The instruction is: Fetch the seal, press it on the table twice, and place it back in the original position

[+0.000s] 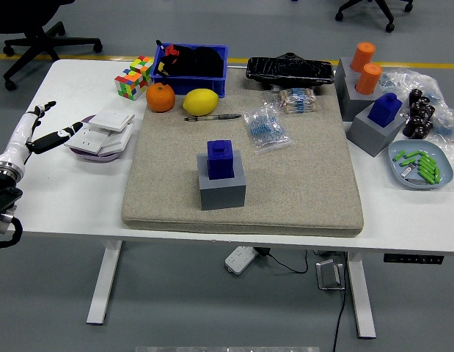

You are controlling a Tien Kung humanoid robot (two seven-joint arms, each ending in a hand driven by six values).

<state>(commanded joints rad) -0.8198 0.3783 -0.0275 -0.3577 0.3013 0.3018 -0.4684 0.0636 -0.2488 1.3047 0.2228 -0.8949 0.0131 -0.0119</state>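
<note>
— Where's your left hand (32,132)?

— Left edge of the frame, over the white table (65,198), fingers spread, holding nothing. You have no right hand in view.

— And the seal?

— Blue seal (220,158) upright in its grey holder (222,189), centre frame on the beige mat (300,183). Farther up you see a pen (213,116), lemon (201,101), orange (160,97), blue bin (191,70).

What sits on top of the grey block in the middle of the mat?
A blue seal stands upright in the grey block. Its lower part is sunk into the block, so its stamping face is hidden.
</note>
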